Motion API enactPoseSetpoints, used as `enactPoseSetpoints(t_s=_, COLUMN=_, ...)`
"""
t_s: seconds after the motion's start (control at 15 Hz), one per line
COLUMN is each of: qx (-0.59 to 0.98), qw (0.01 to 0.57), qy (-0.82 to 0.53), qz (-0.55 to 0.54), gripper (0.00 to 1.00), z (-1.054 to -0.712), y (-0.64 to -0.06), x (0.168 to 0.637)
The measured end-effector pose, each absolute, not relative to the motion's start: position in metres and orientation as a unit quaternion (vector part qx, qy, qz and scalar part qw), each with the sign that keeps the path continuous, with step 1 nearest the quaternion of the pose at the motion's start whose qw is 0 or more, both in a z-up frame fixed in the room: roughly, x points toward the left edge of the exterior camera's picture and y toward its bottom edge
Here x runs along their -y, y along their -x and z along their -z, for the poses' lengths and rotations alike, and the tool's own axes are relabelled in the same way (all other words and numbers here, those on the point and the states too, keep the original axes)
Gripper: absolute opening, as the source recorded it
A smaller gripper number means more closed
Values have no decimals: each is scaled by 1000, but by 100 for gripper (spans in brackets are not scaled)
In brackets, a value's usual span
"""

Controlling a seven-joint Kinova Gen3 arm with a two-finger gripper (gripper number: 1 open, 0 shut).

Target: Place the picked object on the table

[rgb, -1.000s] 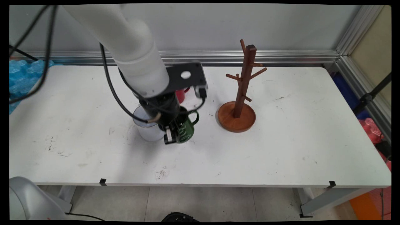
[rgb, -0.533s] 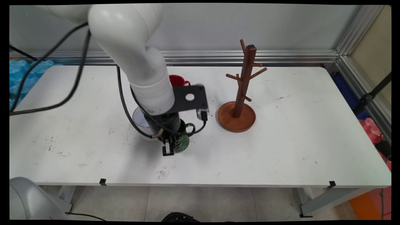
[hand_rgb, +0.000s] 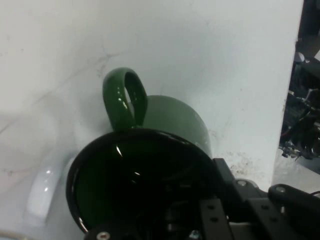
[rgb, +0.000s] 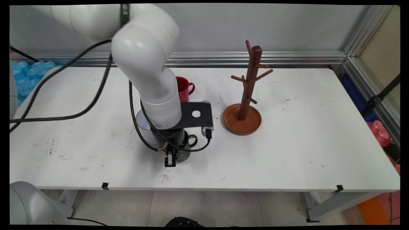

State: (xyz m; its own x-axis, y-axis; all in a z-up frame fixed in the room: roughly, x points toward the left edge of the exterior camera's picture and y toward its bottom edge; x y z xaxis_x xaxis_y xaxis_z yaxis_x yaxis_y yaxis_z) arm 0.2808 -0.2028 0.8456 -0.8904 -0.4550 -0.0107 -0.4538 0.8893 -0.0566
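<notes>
One green mug (hand_rgb: 170, 125) sits pinched at its rim between the jaws.

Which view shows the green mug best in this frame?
The hand view: the green mug fills it, showing its dark inside, rim and handle. In the main view the green mug is mostly hidden behind the arm and tool.

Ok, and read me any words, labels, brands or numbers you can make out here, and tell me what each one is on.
No text here can be read.
Green mug: pale lettering on its side, partly hidden behind the end effector, too small to read.
Dark band on the arm: faint marks, too blurred to read.
</notes>
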Motion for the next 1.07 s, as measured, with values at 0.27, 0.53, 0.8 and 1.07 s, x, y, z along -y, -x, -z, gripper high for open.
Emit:
enactPoseSetpoints(t_s=0.27, qx=-975, qw=17, qy=219, qz=27, gripper=0, z=-834, y=-276, x=203)
enactPoseSetpoints(t_s=0.53, qx=-977, qw=21, qy=209, qz=29, gripper=0, z=-826, y=-274, x=204)
enactPoseSetpoints(t_s=0.8, qx=-979, qw=19, qy=200, qz=29, gripper=100, z=-821, y=-272, x=203)
enactPoseSetpoints(t_s=1.07, qx=-980, qw=13, qy=195, qz=27, gripper=100, z=-817, y=-270, x=201)
